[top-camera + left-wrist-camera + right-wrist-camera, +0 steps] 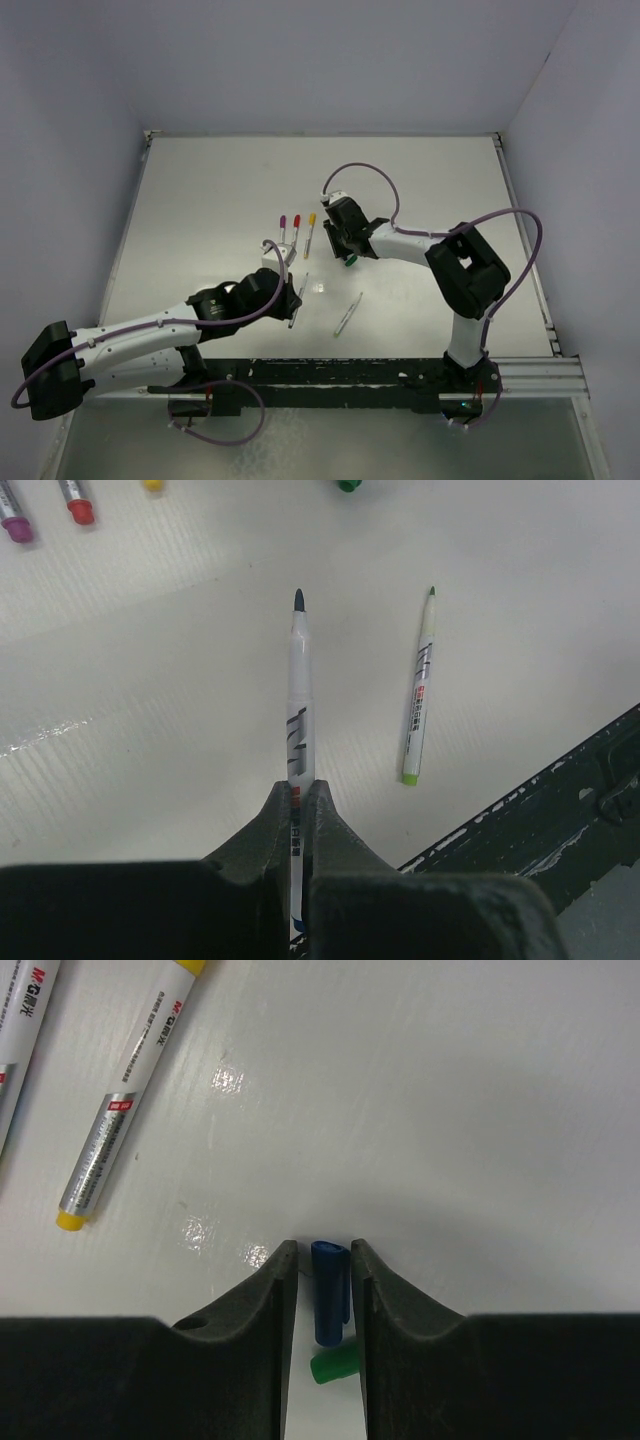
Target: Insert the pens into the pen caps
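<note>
The white counter point(200, 200) carries everything near its middle, well in from all four edges. The left arm point(150, 330) reaches in from the near-left corner. Its jaws are clamped near the middle of a dark-tipped pen point(299, 700), so the barrel juts out both ahead and behind, with the bare tip leading. The right arm point(465, 270) bends in from the near-right. Its jaws stand a little apart on either side of the blue cap point(328, 1295) and low over the counter, with a sliver of white showing on one side, so no firm pinch is visible. Three capped pens point(297, 228) lie in a row just on the far side of the middle, capped purple, red and yellow. An uncapped green pen point(420, 690) lies flat towards the near edge. The green cap point(335, 1365) sits right against the blue one; I cannot tell whether they touch. The pens look light, stiff and smooth, so they should roll easily — a grip well back on the barrel leaves the tip free to wobble. The caps are tiny and probably slippery. The blue cap is best squeezed across its sides with the mouth left clear, gently, or it may squirt out and nudge its green neighbour.
</note>
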You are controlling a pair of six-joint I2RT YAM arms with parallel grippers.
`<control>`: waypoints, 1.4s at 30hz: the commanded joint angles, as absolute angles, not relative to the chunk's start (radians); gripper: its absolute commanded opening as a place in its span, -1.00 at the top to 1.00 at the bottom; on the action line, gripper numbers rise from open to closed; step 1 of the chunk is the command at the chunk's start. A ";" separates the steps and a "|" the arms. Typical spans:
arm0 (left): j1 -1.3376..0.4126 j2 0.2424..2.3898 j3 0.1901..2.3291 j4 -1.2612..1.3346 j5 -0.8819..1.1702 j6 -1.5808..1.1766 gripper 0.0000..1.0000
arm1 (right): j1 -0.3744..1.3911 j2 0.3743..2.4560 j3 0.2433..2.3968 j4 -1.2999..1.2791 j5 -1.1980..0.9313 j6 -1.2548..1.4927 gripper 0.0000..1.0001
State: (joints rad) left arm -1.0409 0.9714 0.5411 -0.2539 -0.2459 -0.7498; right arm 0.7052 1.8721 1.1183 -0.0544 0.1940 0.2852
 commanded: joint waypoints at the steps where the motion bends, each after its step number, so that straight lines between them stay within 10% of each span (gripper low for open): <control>1: -1.033 0.950 0.539 -0.231 -0.254 -0.772 1.00 | 0.719 1.891 1.106 -0.143 0.211 0.334 0.36; 22: -1.030 0.969 0.547 -0.224 -0.253 -0.770 1.00 | 0.722 1.857 1.059 -0.177 0.234 0.371 0.47; 27: -1.030 0.972 0.545 -0.225 -0.250 -0.770 1.00 | 0.722 1.883 1.069 -0.191 0.240 0.380 1.00; 42: -1.026 0.999 0.549 -0.069 -0.272 -0.691 1.00 | 0.722 1.567 1.039 -0.001 0.137 0.372 1.00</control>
State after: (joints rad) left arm -1.0340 0.9806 0.5411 -0.2073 -0.2489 -0.7403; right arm 0.7181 1.7412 1.0687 -0.1104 0.1802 0.3656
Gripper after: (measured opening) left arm 0.029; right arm 0.036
